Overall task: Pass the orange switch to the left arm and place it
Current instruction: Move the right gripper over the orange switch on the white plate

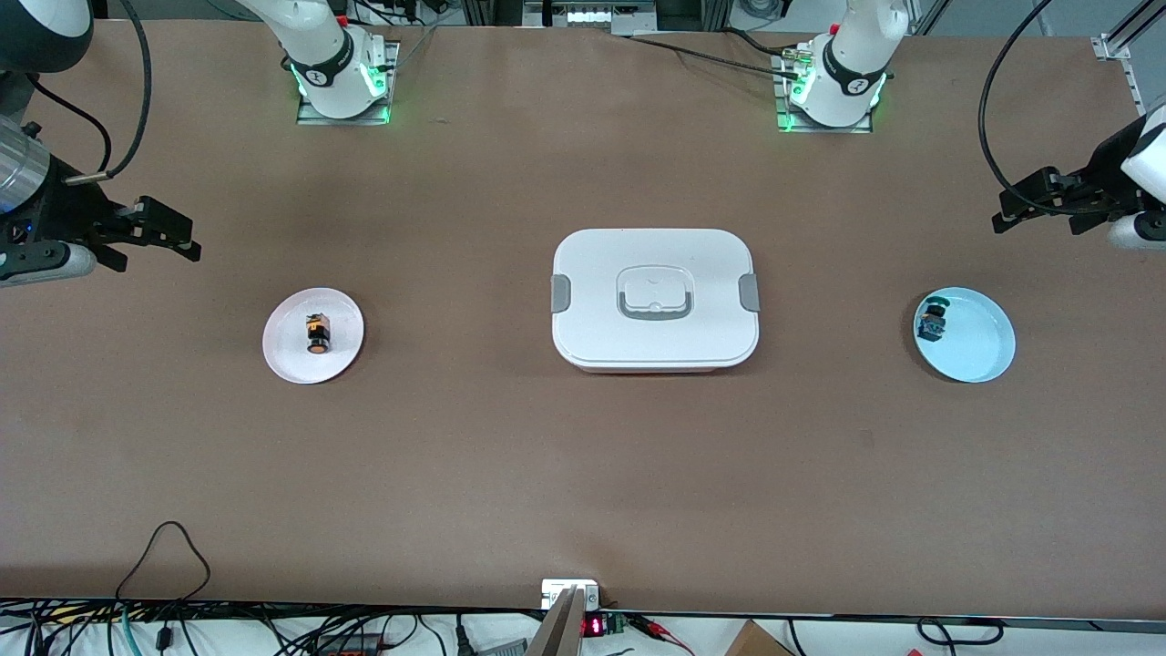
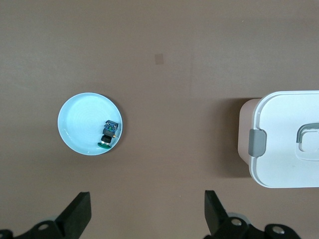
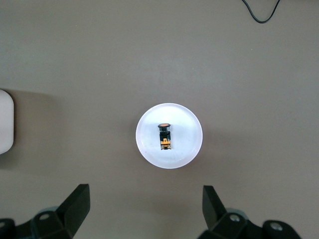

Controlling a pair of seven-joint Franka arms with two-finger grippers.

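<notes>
The box [image 1: 654,299] sits shut in the middle of the worktop [image 1: 583,474] and serves as the landmark for everything else. Toward the right arm's end of the worktop from the box lies a pink plate [image 1: 278,351], and the orange switch [image 1: 316,333] rests on its side in the middle of that plate, orange cap facing the front camera. Toward the left arm's end from the box lies a light blue plate [image 1: 979,351] carrying a dark switch with green and blue parts [image 1: 932,319], tucked against the rim on the box's side. The layout looks deliberate: start plate and likely goal plate flank the box, so a straight carry is blocked and the switch must pass over or around it, probably with a hand-off between arms. The right end effector [image 1: 168,235] hangs above the worktop near its own end, well apart from the box, fingers [image 3: 75,204] spread wide and holding nothing; its wrist view looks straight down on the pink plate (a good vantage for lining up a pick). The left end effector [image 1: 1025,205] hangs likewise over the left arm's end, fingers [image 2: 77,209] wide and empty. Nothing has been picked up, so the task appears to be at its start, with the right arm best placed to grasp first.
</notes>
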